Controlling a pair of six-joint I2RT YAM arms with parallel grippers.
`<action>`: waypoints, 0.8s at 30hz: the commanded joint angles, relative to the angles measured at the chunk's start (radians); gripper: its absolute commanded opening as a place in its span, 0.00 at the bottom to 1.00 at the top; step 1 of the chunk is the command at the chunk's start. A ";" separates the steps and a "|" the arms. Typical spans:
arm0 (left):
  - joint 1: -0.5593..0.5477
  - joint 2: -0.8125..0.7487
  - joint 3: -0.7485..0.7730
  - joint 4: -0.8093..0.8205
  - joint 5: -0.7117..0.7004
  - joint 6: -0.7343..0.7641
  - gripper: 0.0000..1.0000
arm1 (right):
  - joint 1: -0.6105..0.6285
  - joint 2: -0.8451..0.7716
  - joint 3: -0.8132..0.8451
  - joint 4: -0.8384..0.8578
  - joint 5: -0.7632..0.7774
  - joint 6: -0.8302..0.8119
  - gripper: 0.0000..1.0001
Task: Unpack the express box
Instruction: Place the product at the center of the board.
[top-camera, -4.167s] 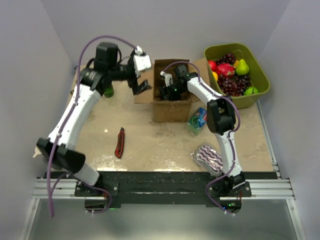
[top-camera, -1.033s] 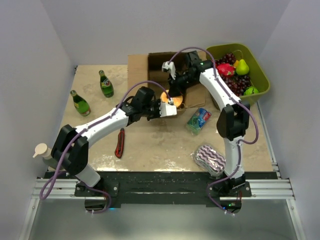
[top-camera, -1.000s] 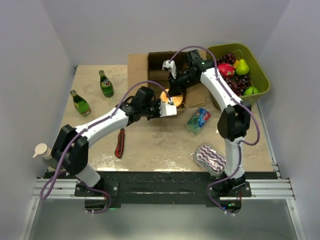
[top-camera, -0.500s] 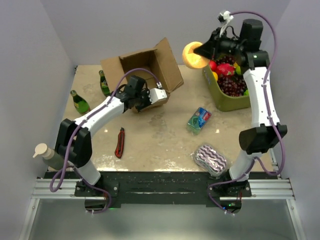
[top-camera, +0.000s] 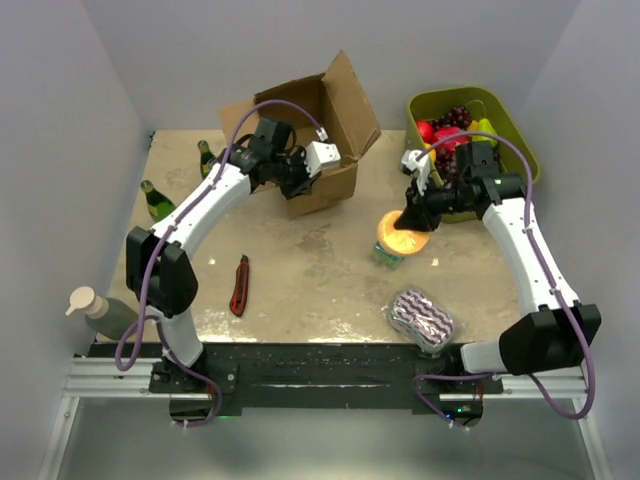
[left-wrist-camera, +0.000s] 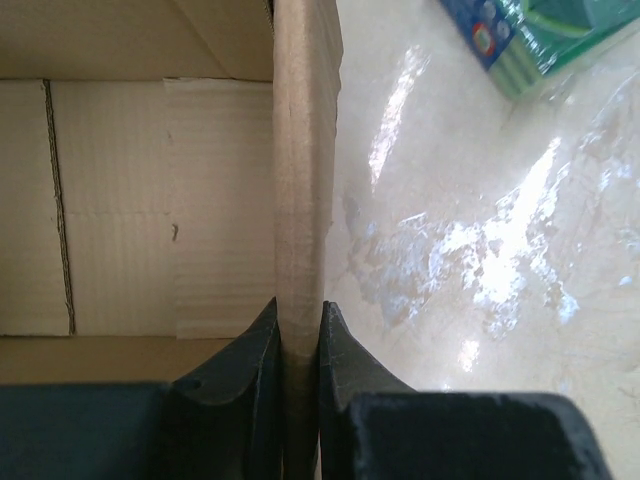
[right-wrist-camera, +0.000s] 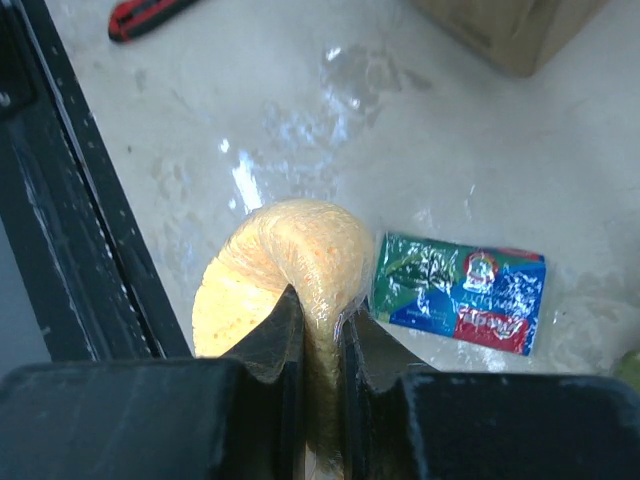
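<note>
Judging by its thin corrugated walls, the box (top-camera: 332, 188) should be light and fairly stiff, yet apt to buckle or tear, so a pinch on a wall close to a corner looks the safest hold. It sits tipped at the far middle of the table (top-camera: 300, 270), where the left gripper (left-wrist-camera: 298, 322) is clamped narrow on one wall's edge, while the right gripper (right-wrist-camera: 318, 312) pinches a soft orange lump (right-wrist-camera: 270, 260) above a packet (right-wrist-camera: 462, 290). By count: one box, one lump, one packet, two green bottles (top-camera: 208, 162), one knife (top-camera: 240, 284), one striped pouch (top-camera: 420, 315), one fruit tub (top-camera: 524, 140), one pump bottle (top-camera: 98, 310).
</note>
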 joint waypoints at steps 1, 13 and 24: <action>0.003 0.005 0.073 0.001 0.074 -0.046 0.17 | 0.051 0.000 -0.095 -0.044 0.057 -0.269 0.00; 0.000 0.036 0.062 -0.010 0.058 -0.063 0.31 | 0.211 0.154 -0.139 0.072 0.101 -0.328 0.98; -0.003 0.025 0.125 0.033 0.008 -0.110 1.00 | 0.179 0.062 0.067 0.181 0.360 0.289 0.99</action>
